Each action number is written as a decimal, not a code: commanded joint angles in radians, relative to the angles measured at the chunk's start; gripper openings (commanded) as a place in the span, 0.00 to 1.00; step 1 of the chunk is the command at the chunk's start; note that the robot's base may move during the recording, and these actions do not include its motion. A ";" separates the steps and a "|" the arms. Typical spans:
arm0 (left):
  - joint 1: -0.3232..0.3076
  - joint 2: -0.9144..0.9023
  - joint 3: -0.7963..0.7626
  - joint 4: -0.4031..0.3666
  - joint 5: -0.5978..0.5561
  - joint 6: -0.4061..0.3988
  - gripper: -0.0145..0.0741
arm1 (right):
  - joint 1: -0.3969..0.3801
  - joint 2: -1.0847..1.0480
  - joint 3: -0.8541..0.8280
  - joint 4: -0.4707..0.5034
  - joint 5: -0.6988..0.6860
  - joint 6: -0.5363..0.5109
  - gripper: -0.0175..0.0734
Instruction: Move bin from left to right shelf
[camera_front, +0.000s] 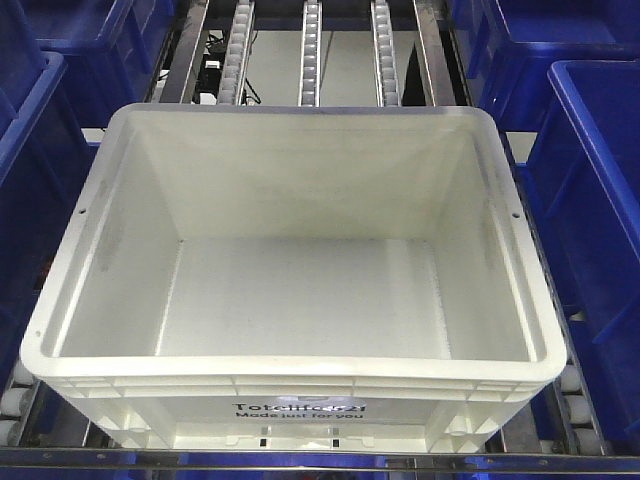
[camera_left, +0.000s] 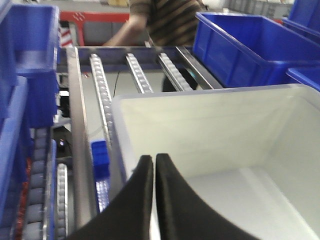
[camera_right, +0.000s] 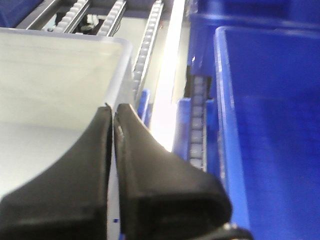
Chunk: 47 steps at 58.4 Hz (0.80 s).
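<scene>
Evidently mid-task: white bin (camera_front: 300, 372) sits on roller rails (camera_front: 311, 50) at front edge of shelf (camera_front: 90, 462), between blue crates (camera_front: 600, 200). Left gripper (camera_left: 154, 162) closed but not on bin's left wall, right gripper (camera_right: 113, 111) likewise not on right wall. Which shelf, cannot tell; lift, carry, set-down apparently left.

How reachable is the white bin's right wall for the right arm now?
Likely yes: the right tool lines up with the right wall of the bin, nothing between, though its fingers look closed and would need opening.
</scene>
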 joint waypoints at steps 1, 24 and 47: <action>-0.003 0.051 -0.060 -0.080 -0.058 0.062 0.16 | -0.004 0.069 -0.063 0.036 -0.047 -0.011 0.19; -0.003 0.213 -0.069 -0.205 -0.150 0.102 0.16 | -0.004 0.279 -0.070 0.118 -0.128 -0.011 0.19; -0.003 0.296 -0.069 -0.204 -0.162 0.103 0.16 | -0.004 0.382 -0.159 0.114 -0.038 -0.070 0.19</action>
